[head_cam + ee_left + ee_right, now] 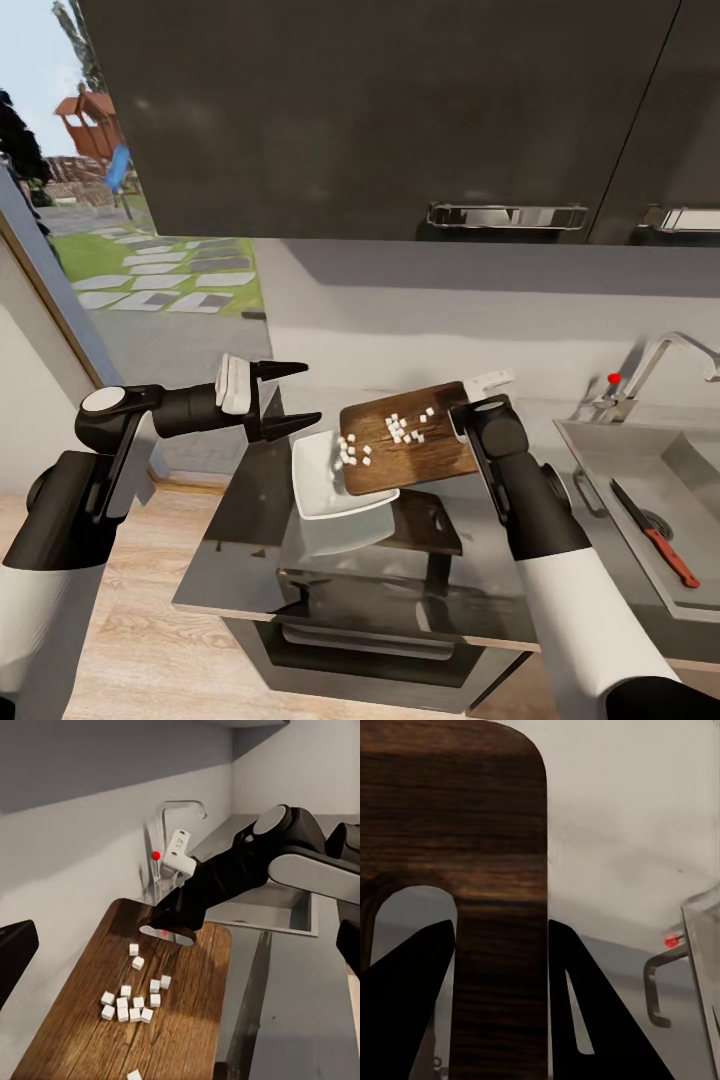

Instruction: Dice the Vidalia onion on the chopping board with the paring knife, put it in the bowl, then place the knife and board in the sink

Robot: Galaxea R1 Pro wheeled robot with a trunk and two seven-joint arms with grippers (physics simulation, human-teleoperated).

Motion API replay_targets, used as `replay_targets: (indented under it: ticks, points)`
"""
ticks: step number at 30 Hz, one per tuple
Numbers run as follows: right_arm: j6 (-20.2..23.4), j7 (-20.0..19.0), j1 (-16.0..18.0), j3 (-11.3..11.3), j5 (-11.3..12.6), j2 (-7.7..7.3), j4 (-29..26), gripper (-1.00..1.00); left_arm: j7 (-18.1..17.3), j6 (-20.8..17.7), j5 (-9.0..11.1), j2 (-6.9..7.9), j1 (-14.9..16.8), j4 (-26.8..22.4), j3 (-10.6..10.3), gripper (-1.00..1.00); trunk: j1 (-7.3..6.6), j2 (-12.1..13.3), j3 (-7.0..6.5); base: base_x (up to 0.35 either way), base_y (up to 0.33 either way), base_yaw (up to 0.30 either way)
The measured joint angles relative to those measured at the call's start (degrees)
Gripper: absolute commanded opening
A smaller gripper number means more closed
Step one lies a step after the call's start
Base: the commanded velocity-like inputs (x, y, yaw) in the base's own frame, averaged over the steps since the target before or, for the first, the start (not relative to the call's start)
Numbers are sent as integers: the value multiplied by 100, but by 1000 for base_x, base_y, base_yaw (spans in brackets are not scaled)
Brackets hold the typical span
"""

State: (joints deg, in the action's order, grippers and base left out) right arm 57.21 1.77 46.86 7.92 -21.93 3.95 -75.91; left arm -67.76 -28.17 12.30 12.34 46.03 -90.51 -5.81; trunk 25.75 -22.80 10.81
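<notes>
Dark-grey countertop (250, 500) runs under black upper cabinets (380, 110), with the steel sink (640, 470) at its right end. Above it, the chopping board (410, 440) is lifted and tilted down toward the white bowl (335, 485), its low corner over the bowl's rim. The right gripper (478, 400) is clamped on the board's raised end by the slot; in the right wrist view its two dark fingers (585, 997) sit either side of the wood. White onion dice (400, 428) cling to the board in a loose cluster, and a few near the low edge seem to be sliding off toward the bowl.

By my reading, dicing is done and the tipping is under way: most pieces are on the board yet, so the bowl step is unfinished. A knife (655, 535) with a dark blade and red handle already lies in the sink basin, so that part looks complete. Left to do: empty the board, then carry it to the sink.

The left gripper (285, 398) hovers with fingers spread, holding nothing, just beside the bowl's far left. The tap (660, 365) with its red knob (614, 379) rises behind the basin; the board's swing should pass in front of it.
</notes>
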Motion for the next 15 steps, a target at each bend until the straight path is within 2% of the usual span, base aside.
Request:
replay_targets:
  ticks: [15]
  points:
    - [0,1,1,20,-4,0,-105,-100,0,-3,0,0,-3,-1,0,100,0,0,0,0,0,0]
